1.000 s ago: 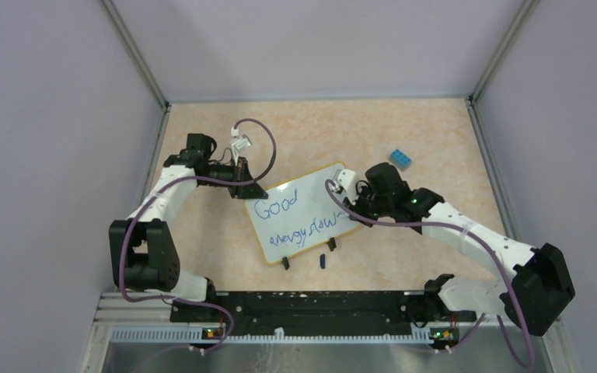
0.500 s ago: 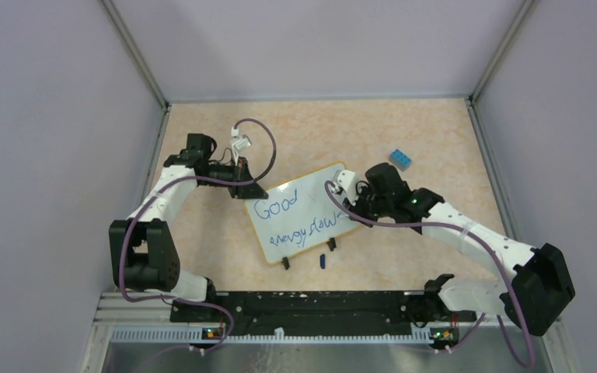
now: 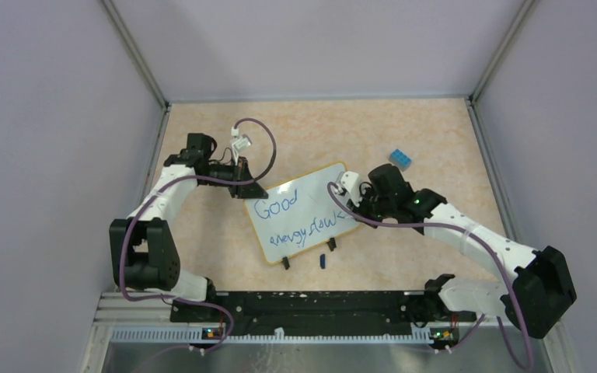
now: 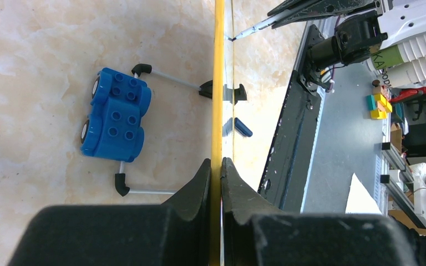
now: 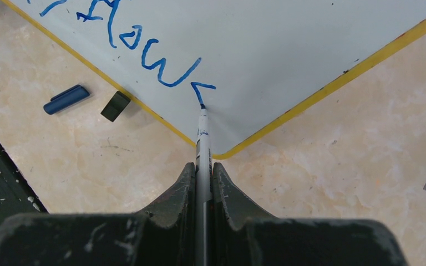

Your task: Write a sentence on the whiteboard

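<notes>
The whiteboard point(image 3: 316, 194) is on the table point(image 3: 404, 116) about in the middle, between the two arms, and it is turned so that its long sides run from near left to far right. From the top view I cannot tell if it lies flat or leans.

The left gripper point(image 3: 250, 190) is at the board's far left corner. In the left wrist view its jaws point(image 4: 216, 163) are pressed on the thin yellow rim point(image 4: 218, 83) from both sides, so the edge of the board runs straight out from between the fingers.

The right gripper point(image 3: 350, 194) is over the right end of the board. In the right wrist view its jaws point(image 5: 202, 166) are closed on a marker point(image 5: 202, 133), which points away from the fingers. The blue tip touches the white surface point(image 5: 288, 44) at the end of the last stroke, just beside the rounded near right corner.

The sentence point(image 3: 276, 206) is in blue, in two lines: "Good" above and two scrawled words below it. The end of the last word point(image 5: 161, 66) is close to the marker tip.

A blue marker cap point(image 3: 322, 260) lies on the table just near the board's near edge, between the two black clip feet point(image 3: 285, 263). A small blue block point(image 3: 401, 159) lies on the table to the far right of the board, apart from it.
</notes>
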